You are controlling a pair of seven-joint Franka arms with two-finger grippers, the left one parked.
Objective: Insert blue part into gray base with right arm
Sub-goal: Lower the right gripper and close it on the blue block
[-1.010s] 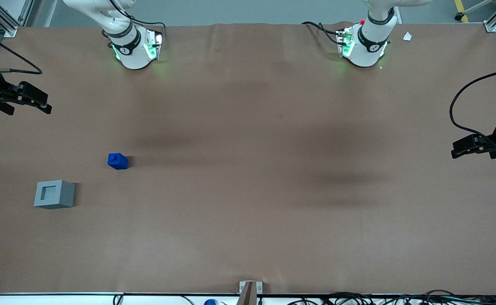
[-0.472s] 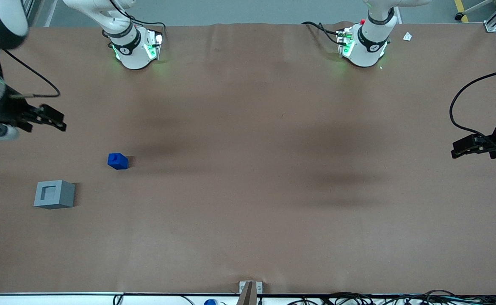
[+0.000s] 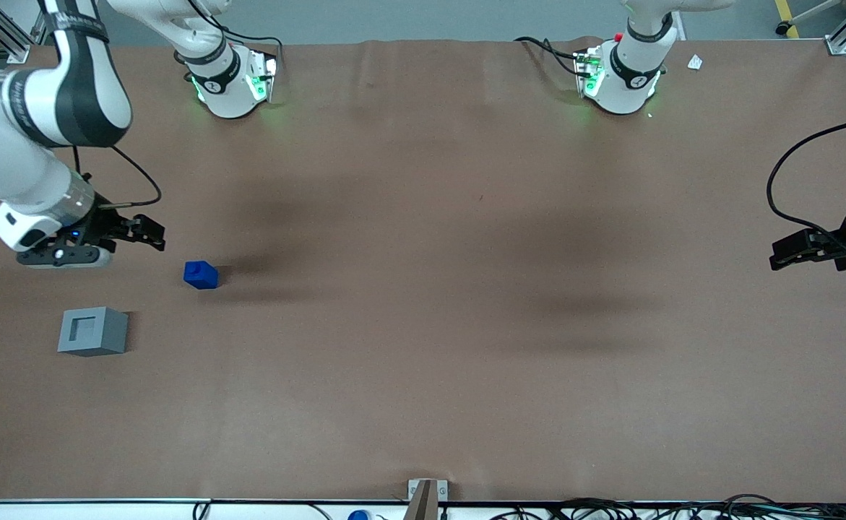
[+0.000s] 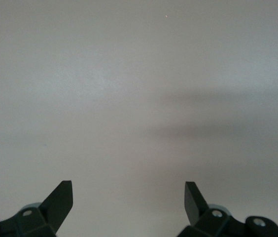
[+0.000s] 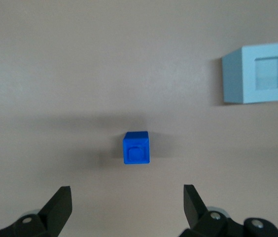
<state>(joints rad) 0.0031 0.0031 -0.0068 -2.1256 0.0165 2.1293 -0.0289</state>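
Note:
The blue part stands upright on the brown table with its stub on top. The gray base sits nearer the front camera than the blue part, toward the working arm's end, its square recess facing up. My right gripper hangs above the table, open and empty, a little short of the blue part and farther from the front camera. In the right wrist view the blue part lies ahead of the open gripper, between the fingertips' lines, and the gray base is off to one side.
The two arm bases stand at the table's edge farthest from the front camera. A small bracket sits at the near edge. A white scrap lies near the parked arm's base.
My right arm has swung in from the table's end toward the blue part, and the gripper has come nearer to it. The blue part and gray base have not moved.

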